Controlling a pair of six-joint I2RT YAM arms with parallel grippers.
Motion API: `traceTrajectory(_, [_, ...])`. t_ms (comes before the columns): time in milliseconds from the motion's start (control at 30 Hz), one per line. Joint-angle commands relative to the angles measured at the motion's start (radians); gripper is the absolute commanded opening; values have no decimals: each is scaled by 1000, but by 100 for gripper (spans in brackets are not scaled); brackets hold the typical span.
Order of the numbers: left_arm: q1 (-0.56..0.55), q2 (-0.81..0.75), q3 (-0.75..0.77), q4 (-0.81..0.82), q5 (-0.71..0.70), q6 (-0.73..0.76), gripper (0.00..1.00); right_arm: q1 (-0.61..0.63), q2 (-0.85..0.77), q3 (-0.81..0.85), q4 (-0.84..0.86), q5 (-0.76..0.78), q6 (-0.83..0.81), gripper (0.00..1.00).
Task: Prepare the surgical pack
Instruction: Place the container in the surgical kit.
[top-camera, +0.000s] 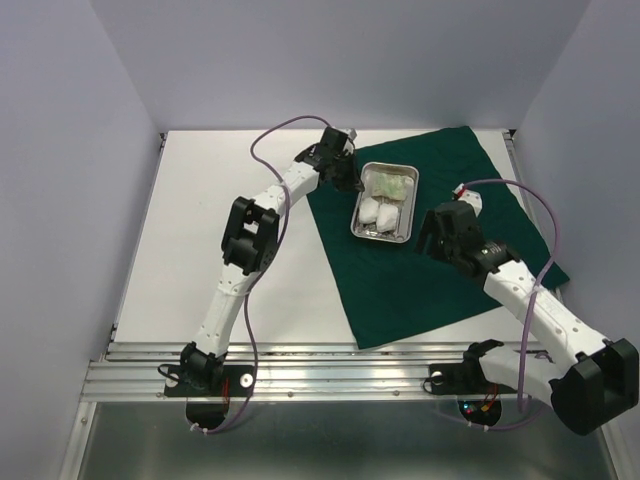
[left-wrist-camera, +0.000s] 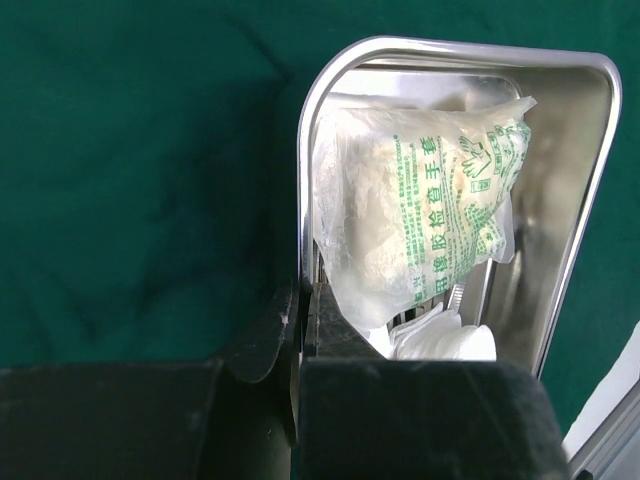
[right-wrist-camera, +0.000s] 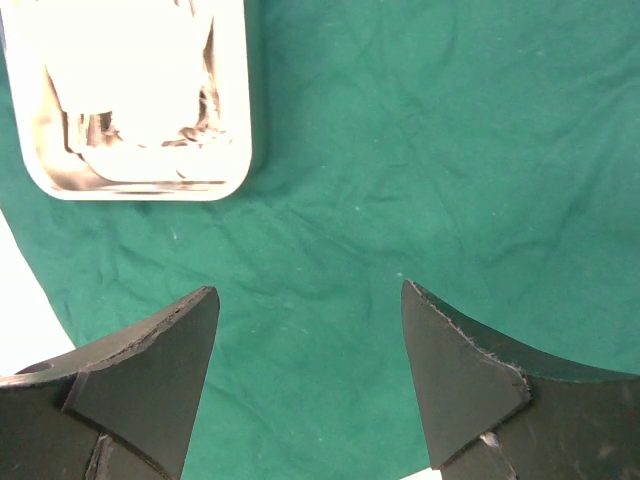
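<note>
The dark green drape (top-camera: 440, 280) lies spread on the right half of the table. On it stands the steel tray (top-camera: 413, 205), holding a pale packet (top-camera: 390, 184) at its far end and white gauze pads (top-camera: 379, 212) nearer me. My left gripper (top-camera: 350, 180) is shut on the tray's left wall. In the left wrist view that wall (left-wrist-camera: 308, 130) runs down between the closed fingers (left-wrist-camera: 262, 335), with the packet (left-wrist-camera: 430, 210) and gauze (left-wrist-camera: 450, 345) just inside. My right gripper (right-wrist-camera: 310, 300) hovers open over bare drape (right-wrist-camera: 420, 140), right of the tray (right-wrist-camera: 246, 130).
White tabletop (top-camera: 220, 180) extends left of the drape. Pale walls enclose the table on three sides. A metal rail (top-camera: 330, 365) runs along the near edge by the arm bases. The drape's near corner (top-camera: 365, 340) almost reaches that rail.
</note>
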Motion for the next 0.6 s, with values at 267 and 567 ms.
traceTrajectory(267, [-51, 16, 161, 66, -31, 0, 0, -6, -57, 3, -34, 48, 18, 79])
traceTrajectory(567, [-21, 54, 249, -34, 29, 187, 0, -6, -66, -5, -43, 49, 25, 79])
